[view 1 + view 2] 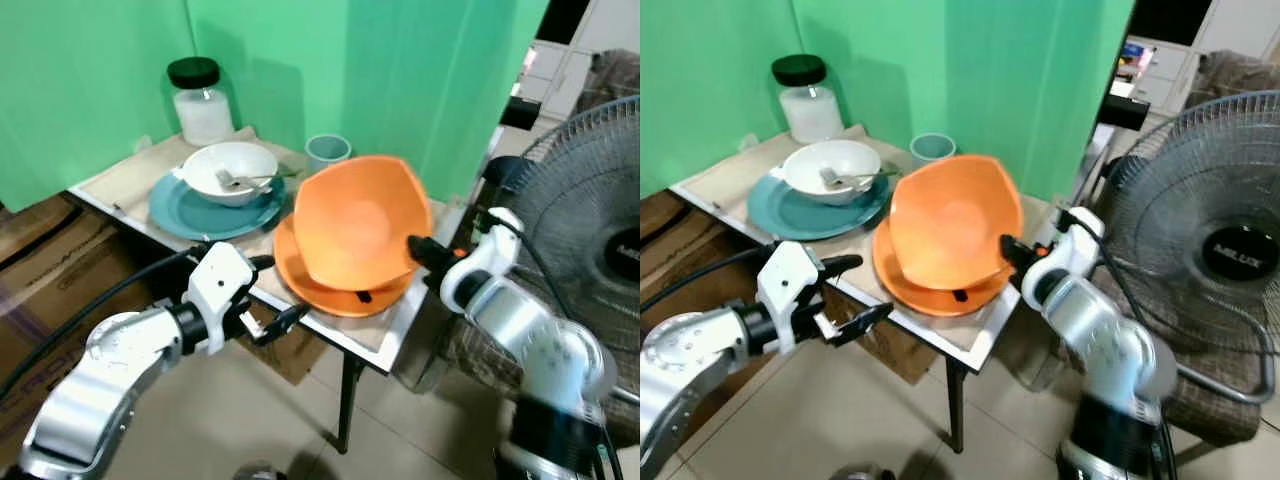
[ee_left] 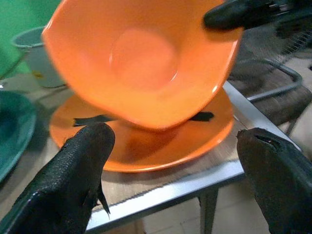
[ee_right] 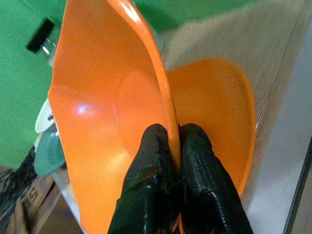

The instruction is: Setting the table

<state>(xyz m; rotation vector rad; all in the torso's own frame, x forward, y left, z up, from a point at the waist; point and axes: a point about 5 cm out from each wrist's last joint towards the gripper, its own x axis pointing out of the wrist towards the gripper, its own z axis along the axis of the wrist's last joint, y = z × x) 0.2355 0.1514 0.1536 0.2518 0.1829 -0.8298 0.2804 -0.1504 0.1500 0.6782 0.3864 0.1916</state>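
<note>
An orange bowl (image 1: 358,222) is held tilted above an orange plate (image 1: 340,292) at the table's near right corner. My right gripper (image 1: 417,249) is shut on the bowl's rim, one finger inside and one outside (image 3: 168,151). My left gripper (image 1: 275,297) is open just off the table's front edge, below and left of the plate, its fingers (image 2: 78,165) spread wide toward the bowl (image 2: 141,63). Further back a white bowl (image 1: 229,172) with a fork (image 1: 240,181) in it sits on a teal plate (image 1: 190,215). A pale blue cup (image 1: 328,152) stands behind the orange bowl.
A lidded glass jar (image 1: 201,101) stands at the table's back. A green backdrop (image 1: 100,70) hangs behind the table (image 1: 130,180). A standing fan (image 1: 590,220) is close on the right. Cardboard boxes (image 1: 50,250) lie under the table on the left.
</note>
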